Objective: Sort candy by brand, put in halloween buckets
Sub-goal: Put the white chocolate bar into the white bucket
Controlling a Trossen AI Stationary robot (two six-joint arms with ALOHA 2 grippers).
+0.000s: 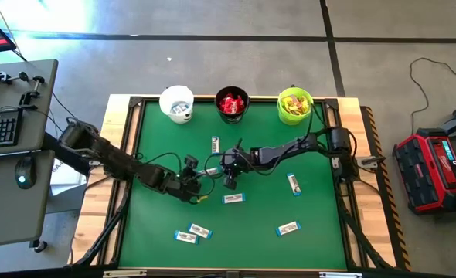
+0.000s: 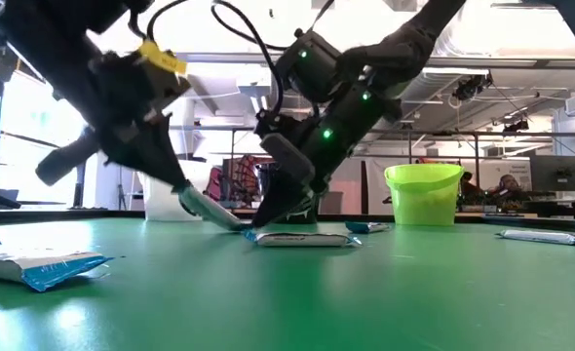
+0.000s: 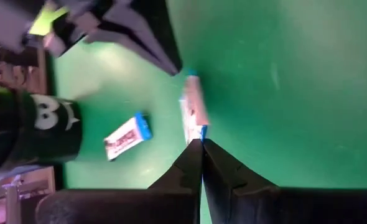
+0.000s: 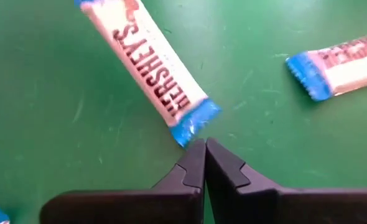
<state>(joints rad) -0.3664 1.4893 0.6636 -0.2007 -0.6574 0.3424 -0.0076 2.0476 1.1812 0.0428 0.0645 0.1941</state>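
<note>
My left gripper (image 3: 202, 144) is shut on a narrow white-and-blue bar (image 3: 194, 106) near the table's middle (image 1: 192, 184). My right gripper (image 4: 205, 146) is shut, pointing down, its tips just off that bar's other blue end (image 4: 195, 124). More white-and-blue bars lie flat on the green mat: one just near the grippers (image 1: 233, 198), one near the black bucket (image 1: 215, 144), one to the right (image 1: 293, 184), several by the near edge (image 1: 193, 233). The white (image 1: 176, 103), black (image 1: 232, 103) and lime green (image 1: 295, 106) buckets stand in a row along the far edge. My left gripper pinches the bar by its blue end (image 3: 201, 132), between the two fingers and along the bar's length. In the low view the bar (image 2: 210, 210) slants down from the fingers toward the mat. My right gripper's shut tips stand at the bar's far end; touching or not, I cannot tell.
The black bucket holds red packets (image 1: 232, 101) and the lime one yellow-and-pink packets (image 1: 294, 104). The two arms meet close together mid-table. Bare mat lies right of the grippers (image 1: 321, 208) and at the near left corner (image 1: 147, 224).
</note>
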